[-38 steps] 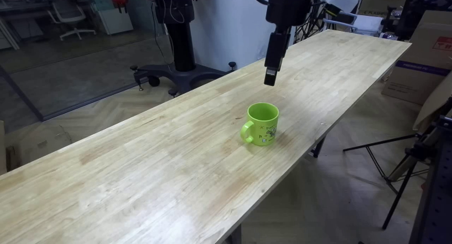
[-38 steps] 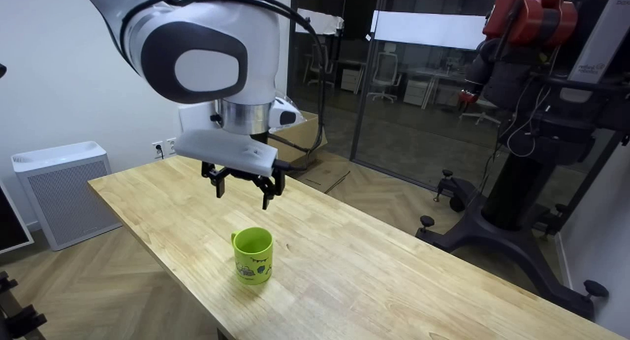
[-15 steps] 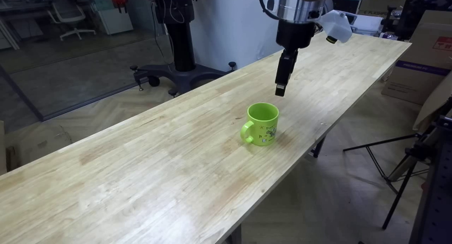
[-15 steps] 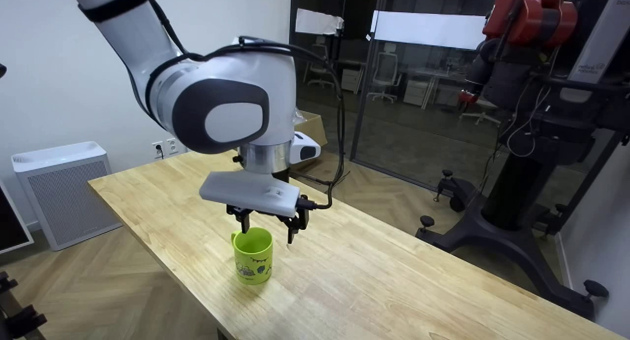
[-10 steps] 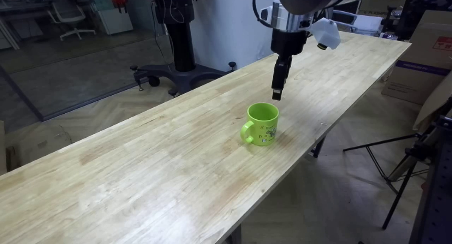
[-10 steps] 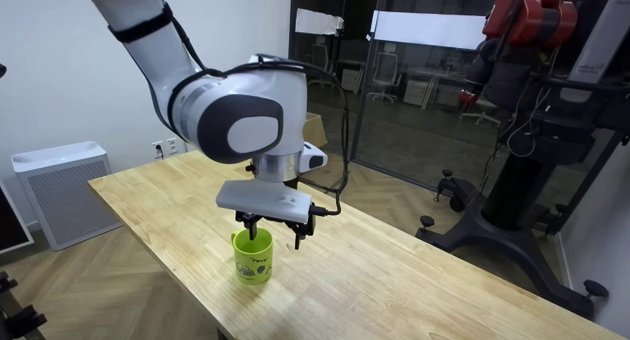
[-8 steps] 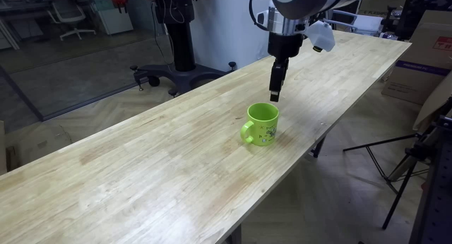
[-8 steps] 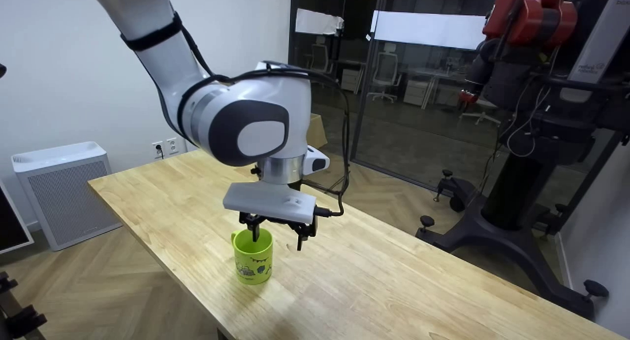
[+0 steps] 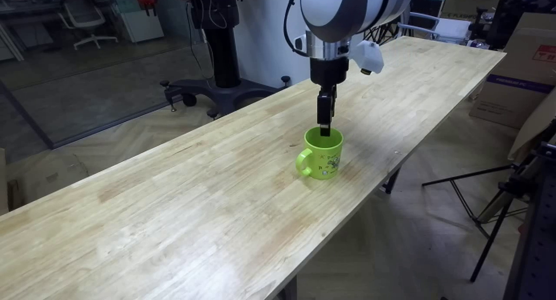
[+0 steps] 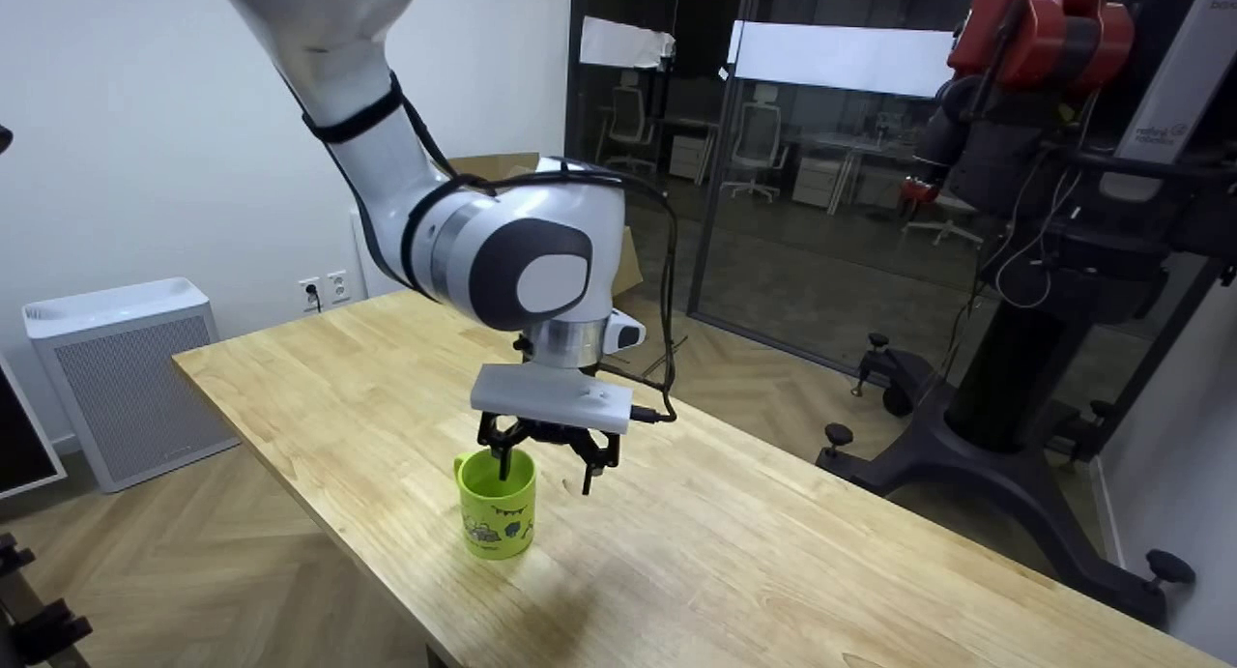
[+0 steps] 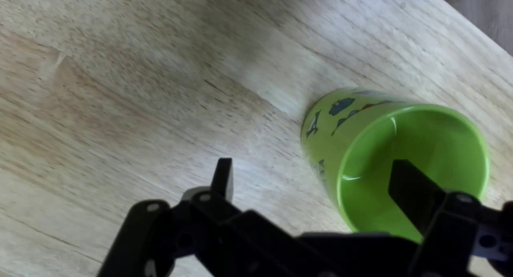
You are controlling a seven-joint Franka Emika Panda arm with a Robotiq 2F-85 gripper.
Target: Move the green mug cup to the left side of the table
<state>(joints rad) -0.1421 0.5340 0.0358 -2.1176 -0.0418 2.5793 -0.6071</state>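
Observation:
The green mug cup (image 9: 329, 160) stands upright on the light-wood table (image 9: 182, 204), near one long edge, its handle to the side; it also shows in an exterior view (image 10: 498, 521) and in the wrist view (image 11: 328, 148). My gripper (image 10: 545, 484) is open and empty above the mug. In the wrist view my gripper (image 11: 312, 162) has one of its fingers (image 11: 415, 193) over the mug's mouth and the other outside the wall, over bare wood. The rim lies between the fingers. I cannot tell whether the inner fingertip dips below the rim.
The table's long edge (image 9: 347, 215) runs close beside the mug. A dark wheeled robot base (image 9: 228, 89) stands beyond the opposite edge. A tripod (image 9: 486, 217) and cardboard boxes (image 9: 510, 91) stand on the floor beside the table. A white air purifier (image 10: 135, 378) stands near the wall.
My gripper has come down and across to the mug, so that one finger is now over its mouth. It stays open. The mug has not moved.

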